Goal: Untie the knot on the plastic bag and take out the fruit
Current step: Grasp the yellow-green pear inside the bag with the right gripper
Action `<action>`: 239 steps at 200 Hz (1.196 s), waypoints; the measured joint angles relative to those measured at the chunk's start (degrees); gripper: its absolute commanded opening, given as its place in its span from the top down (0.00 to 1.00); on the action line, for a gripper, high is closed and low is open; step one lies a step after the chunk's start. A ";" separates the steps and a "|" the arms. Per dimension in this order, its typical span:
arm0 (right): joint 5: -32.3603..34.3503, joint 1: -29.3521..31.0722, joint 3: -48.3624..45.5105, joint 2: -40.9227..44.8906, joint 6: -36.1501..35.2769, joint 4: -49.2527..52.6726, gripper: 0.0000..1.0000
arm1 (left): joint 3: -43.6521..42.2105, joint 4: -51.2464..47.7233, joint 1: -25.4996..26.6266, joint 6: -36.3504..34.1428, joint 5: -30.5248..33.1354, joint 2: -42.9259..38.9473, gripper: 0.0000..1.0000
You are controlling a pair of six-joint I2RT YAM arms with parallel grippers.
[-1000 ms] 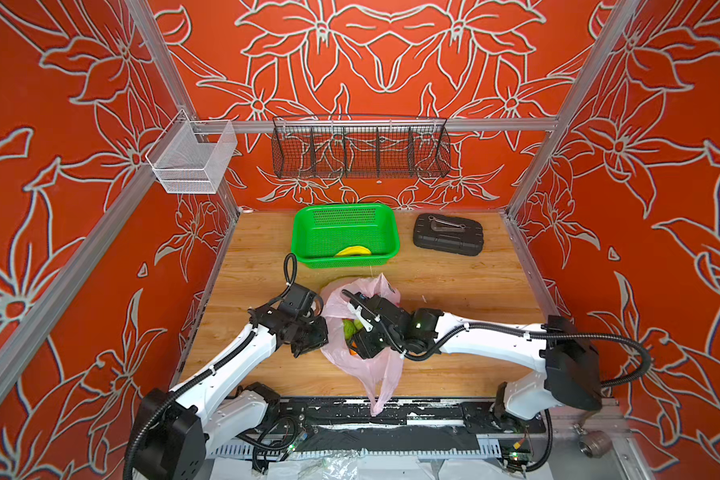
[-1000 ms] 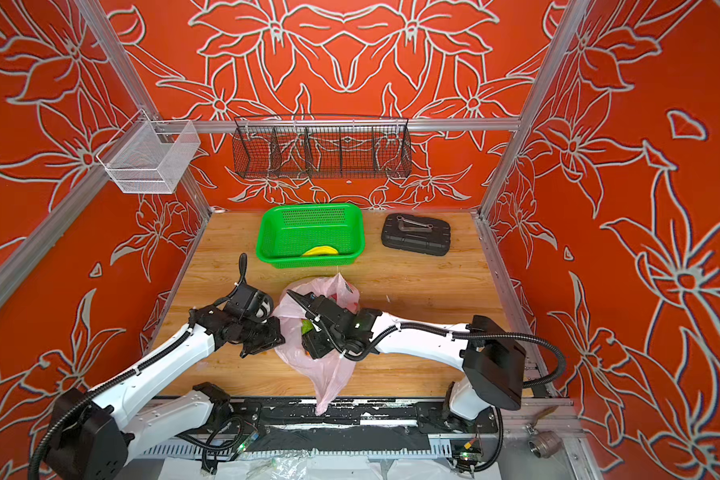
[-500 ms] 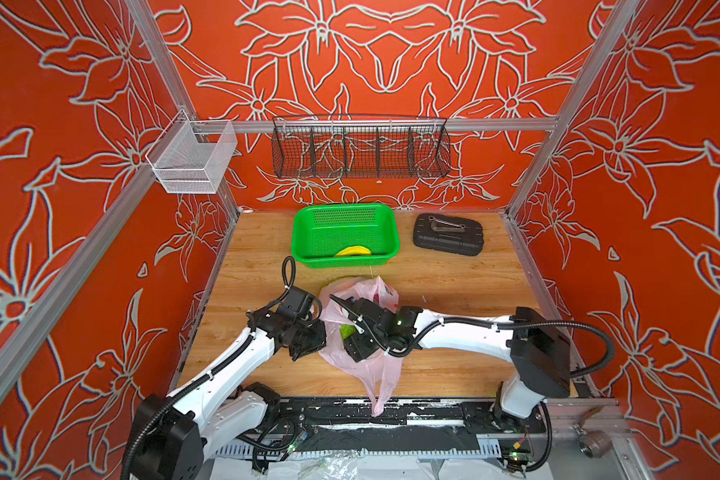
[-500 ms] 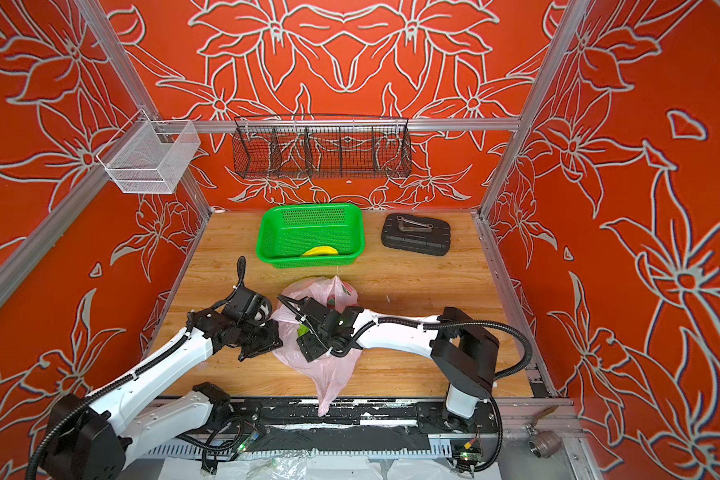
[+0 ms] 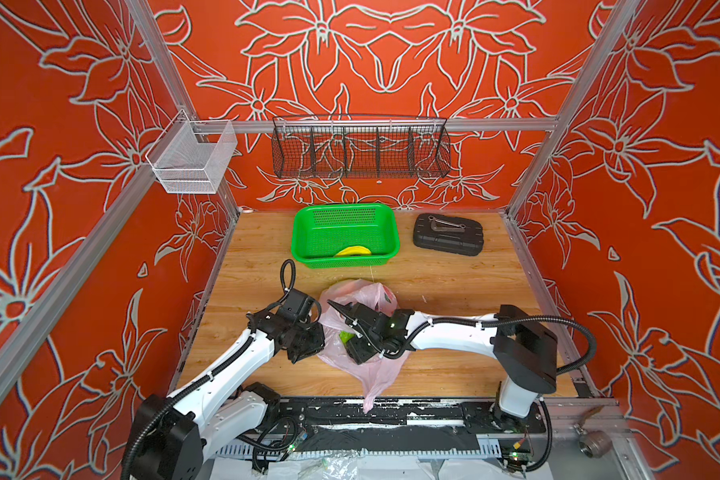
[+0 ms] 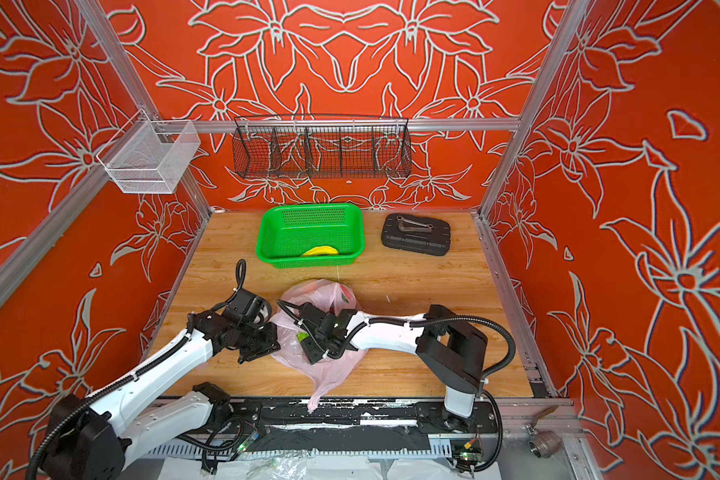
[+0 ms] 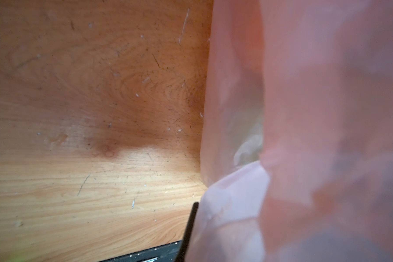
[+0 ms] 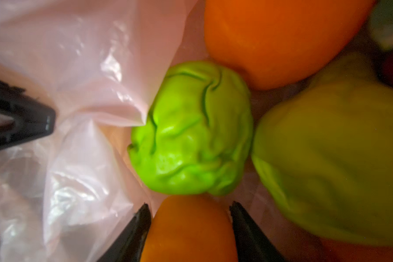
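**Orange fruit in the jaws inside an open pink bag**

The plastic bag (image 5: 375, 368) lies crumpled on the near half of the wooden table (image 5: 454, 286), between the two arms in both top views, with its tail trailing toward the front edge. Its mouth gapes and the fruit shows inside. In the right wrist view a wrinkled bright-green fruit (image 8: 191, 129) sits in the middle, touching a dull yellow-green fruit (image 8: 331, 158) and a large orange round (image 8: 281, 34).

A smaller orange fruit (image 8: 191, 233) fills the gap between the black fingers (image 8: 134, 233) of the right gripper (image 8: 189, 204). That gripper reaches into the bag from the right, and its jaws are set against both flanks of that fruit.

The left gripper (image 5: 314, 347) is pinched shut on the bag's left-hand edge. Its dark tip appears in the right wrist view with pink film gathered round it. The left wrist view shows that film rising close beside the lens over bare wood. The knot cannot be made out in any view.

Farther back, well apart from the bag, a green basket (image 5: 304, 237) stands near the rear wall with a banana (image 5: 353, 250) lying in it. A black case (image 5: 447, 237) lies just beside the basket on its right. On the wall above hang a black wire rack (image 5: 360, 151) and a white mesh bin (image 5: 192, 162).
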State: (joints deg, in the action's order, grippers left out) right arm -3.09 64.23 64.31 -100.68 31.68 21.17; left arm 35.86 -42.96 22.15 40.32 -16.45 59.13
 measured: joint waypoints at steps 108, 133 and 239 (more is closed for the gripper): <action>5.70 -8.37 -5.38 9.11 3.15 -6.91 0.46 | 2.93 1.62 4.70 -2.75 -1.70 8.24 1.00; 5.70 -9.44 -7.72 10.43 4.13 -8.59 0.49 | 2.89 1.18 5.25 -3.06 0.02 9.66 1.00; 7.96 -9.31 -10.25 12.04 3.98 -9.40 0.29 | 2.93 2.34 5.66 -3.65 1.44 9.88 0.97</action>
State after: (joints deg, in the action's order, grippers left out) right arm 4.86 54.92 54.06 -88.64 35.66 11.77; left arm 38.79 -40.62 27.81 36.67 -15.00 69.01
